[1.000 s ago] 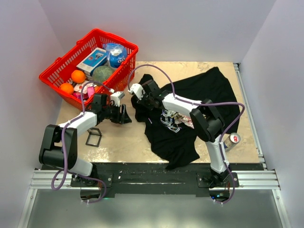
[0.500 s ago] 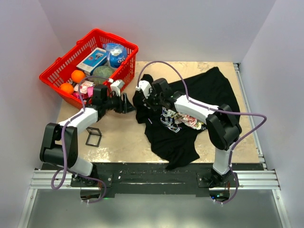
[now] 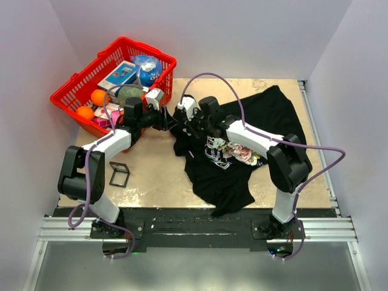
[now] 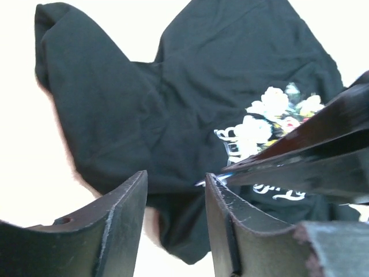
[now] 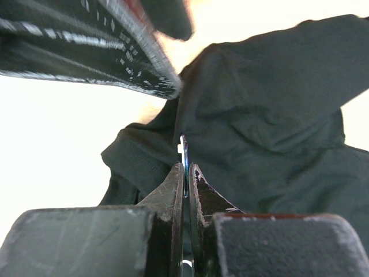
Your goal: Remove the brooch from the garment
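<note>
One garment (image 3: pixel 267 115), crumpled on the table (image 3: pixel 154 176). One brooch (image 5: pixel 183 153), edge-on against a shirt fold, pinched in the closed right gripper (image 5: pixel 185 168). Left gripper (image 4: pixel 176 184): jaws apart, empty, just beside. One red basket (image 3: pixel 66 97), far left.

Top camera looks down over the whole table (image 3: pixel 157 176); wrist cameras face each other, close, sharing the shirt (image 4: pixel 173 104).

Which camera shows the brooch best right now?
Right wrist: the brooch sits edge-on, pinched in the shut right gripper, against the black T-shirt. Left wrist shows only a bluish glint at that gripper's tip; top external cannot resolve it.
</note>
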Robot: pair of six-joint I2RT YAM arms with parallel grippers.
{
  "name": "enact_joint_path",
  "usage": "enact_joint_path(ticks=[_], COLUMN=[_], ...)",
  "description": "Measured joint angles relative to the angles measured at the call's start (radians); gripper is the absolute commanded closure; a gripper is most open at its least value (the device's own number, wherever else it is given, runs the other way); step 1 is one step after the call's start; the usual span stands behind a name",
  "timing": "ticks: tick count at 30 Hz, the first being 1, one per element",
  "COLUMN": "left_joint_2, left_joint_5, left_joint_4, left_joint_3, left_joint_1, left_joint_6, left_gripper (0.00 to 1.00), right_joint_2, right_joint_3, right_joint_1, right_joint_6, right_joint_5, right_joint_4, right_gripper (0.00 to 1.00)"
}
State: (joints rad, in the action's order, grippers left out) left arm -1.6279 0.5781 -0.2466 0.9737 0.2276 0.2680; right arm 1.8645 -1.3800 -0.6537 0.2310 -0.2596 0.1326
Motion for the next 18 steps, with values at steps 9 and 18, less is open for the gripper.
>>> enact_joint_path(ticks=[9, 18], left_joint_2=[-0.055, -0.121], left_joint_5=[-0.182, -0.230], left_joint_4=[0.003, 0.006], left_joint_3=[0.027, 0.048], left_joint_1=[0.108, 0.147], left_joint_6=[-0.090, -0.108], left_gripper=[0.54, 0.53], right_joint_2=[-0.069, -0.069], right_joint_3=[0.000, 0.000], right_joint_1=[0.057, 0.054], right_joint_6=[-0.074, -0.117], right_joint_5=[-0.034, -0.038], right_joint_4=[-0.039, -0.047], right_gripper=[1.00, 1.00])
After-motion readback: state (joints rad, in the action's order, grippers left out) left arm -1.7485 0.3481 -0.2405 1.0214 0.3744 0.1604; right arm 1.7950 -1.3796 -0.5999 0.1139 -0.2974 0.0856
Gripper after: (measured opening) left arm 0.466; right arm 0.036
